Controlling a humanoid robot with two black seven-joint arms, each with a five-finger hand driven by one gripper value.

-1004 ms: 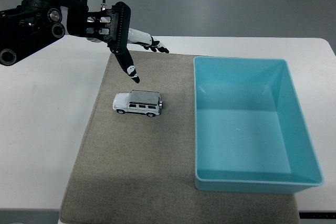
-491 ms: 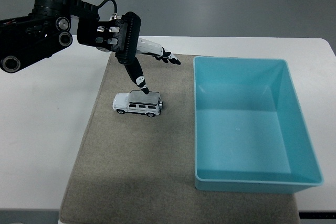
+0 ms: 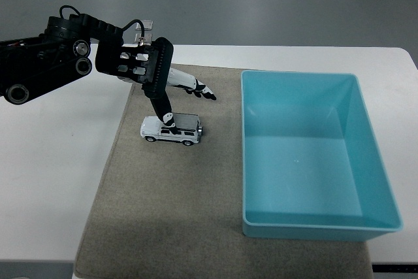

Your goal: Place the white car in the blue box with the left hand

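Observation:
The white toy car (image 3: 181, 132) stands on the grey mat (image 3: 163, 213), left of the blue box (image 3: 307, 227), which holds nothing. My left hand (image 3: 188, 106) reaches in from the left and hovers low over the car. Its fingers (image 3: 196, 89) are spread out beyond the car's far side. Its thumb tip (image 3: 168, 120) points down at the car's roof, near its front end, and touches it or nearly so. The hand is open and holds nothing. My right arm is out of view.
The mat lies on the white table (image 3: 59, 181). The blue box sits on the mat's right part, its near wall close to the table's front edge. Grey floor shows beyond the table.
My left hand has come down and forward from behind the car until its thumb reaches the roof. The car and the box have not moved.

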